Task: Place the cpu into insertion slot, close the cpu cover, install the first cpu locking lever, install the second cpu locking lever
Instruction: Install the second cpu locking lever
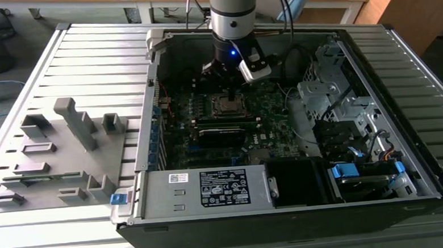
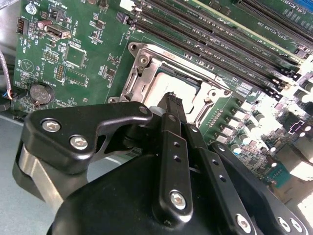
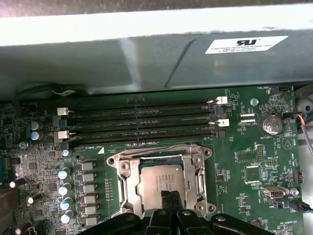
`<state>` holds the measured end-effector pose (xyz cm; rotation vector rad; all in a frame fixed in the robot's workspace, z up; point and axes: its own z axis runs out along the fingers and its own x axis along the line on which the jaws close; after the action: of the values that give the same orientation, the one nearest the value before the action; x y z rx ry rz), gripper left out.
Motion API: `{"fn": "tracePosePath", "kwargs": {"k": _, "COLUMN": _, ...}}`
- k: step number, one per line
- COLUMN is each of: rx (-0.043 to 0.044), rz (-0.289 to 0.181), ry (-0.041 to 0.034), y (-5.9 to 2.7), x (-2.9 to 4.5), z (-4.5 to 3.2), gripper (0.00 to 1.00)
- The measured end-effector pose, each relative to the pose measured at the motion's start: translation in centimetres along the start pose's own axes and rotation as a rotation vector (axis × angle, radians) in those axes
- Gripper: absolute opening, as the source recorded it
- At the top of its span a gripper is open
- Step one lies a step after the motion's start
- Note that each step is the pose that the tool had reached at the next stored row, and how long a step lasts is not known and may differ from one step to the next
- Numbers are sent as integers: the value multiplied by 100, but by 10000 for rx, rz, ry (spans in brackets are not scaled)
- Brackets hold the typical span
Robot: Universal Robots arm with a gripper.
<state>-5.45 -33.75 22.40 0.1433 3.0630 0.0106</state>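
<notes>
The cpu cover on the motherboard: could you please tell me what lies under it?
Through the cpu cover's window the cpu's silver top shows, seated in the insertion slot. The pincer covers the chip's near edge, and the socket contacts beneath are hidden.

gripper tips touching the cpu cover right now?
Cannot tell. In both wrist views the gripper overlaps the near edge of the cpu cover beside the cpu, but no view shows contact or a gap.

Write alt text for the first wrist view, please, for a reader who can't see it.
A silver-grey cpu sits in its socket on a green circuit board, framed by the shiny metal cpu cover lying down around it. The black gripper hangs right over the chip's near edge. Behind the socket run four long dark memory slots and a grey case wall.
</notes>
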Motion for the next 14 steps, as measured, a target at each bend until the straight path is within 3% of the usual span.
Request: {"fn": "tracePosePath", "kwargs": {"k": 14, "rx": -2, "rz": 0, "ry": -1, "y": 2, "x": -10, "z": -123, "gripper": 11}}
